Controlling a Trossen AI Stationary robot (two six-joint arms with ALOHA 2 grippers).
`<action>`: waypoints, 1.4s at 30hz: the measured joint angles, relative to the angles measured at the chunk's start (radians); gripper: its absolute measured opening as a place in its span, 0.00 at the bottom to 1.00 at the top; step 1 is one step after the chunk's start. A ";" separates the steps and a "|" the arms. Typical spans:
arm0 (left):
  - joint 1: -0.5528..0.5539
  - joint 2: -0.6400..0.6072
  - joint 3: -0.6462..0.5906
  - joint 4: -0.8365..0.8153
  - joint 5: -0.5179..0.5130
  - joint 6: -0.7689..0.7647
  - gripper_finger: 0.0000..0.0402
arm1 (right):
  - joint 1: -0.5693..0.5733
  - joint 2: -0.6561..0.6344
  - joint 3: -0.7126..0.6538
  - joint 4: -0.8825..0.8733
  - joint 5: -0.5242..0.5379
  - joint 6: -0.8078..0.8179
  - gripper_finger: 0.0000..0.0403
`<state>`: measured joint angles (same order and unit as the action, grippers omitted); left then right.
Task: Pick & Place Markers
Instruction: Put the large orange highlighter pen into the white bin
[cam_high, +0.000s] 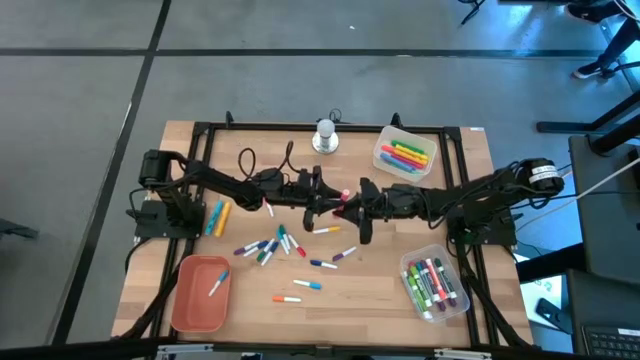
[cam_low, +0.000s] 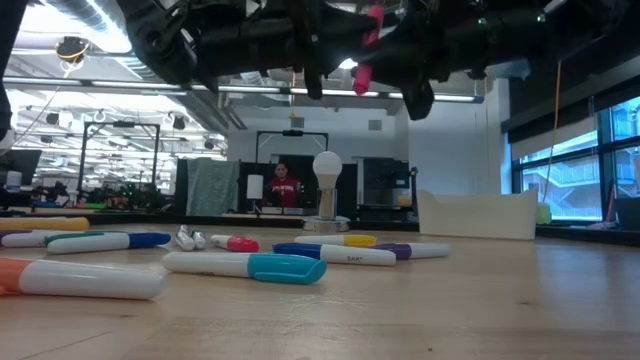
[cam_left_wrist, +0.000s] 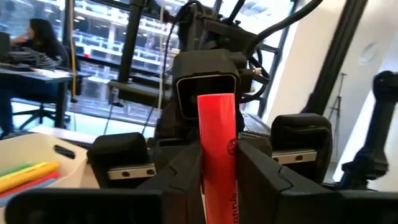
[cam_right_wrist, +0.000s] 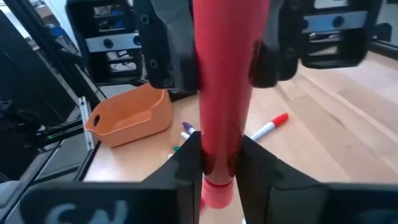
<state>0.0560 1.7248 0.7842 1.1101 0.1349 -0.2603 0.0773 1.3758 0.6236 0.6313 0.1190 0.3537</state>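
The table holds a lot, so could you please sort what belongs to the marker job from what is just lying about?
Job:
pink marker, held in mid-air by both the left gripper and right gripper
loose markers
orange tray
clear bins

Lying about:
round knob
cables

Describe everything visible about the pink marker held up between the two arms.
The pink marker is a thick, solid pink-red barrel, plastic by its look, with dark print near one end. It is lifted above the table's middle, over the loose markers, and touches nothing but the two hands. The left hand grips one end, its fingers on either side of the barrel. The right hand has its fingers against the other end, so the marker spans between them, mid handover. Its cap cannot be made out.
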 joint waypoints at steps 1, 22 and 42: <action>-0.003 -0.001 0.000 -0.002 0.000 -0.005 0.21 | 0.008 0.000 0.005 -0.004 0.006 0.005 0.17; 0.018 0.004 -0.001 -0.170 0.012 0.013 0.43 | 0.175 -0.006 0.465 -1.418 0.626 0.317 0.17; -0.022 0.004 -0.001 -0.170 -0.138 0.010 0.40 | 0.005 -0.004 0.277 -1.832 0.835 0.673 0.17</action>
<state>0.0337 1.7290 0.7833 0.9399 -0.0029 -0.2508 0.0825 1.3716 0.9003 -1.2004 0.9541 1.0267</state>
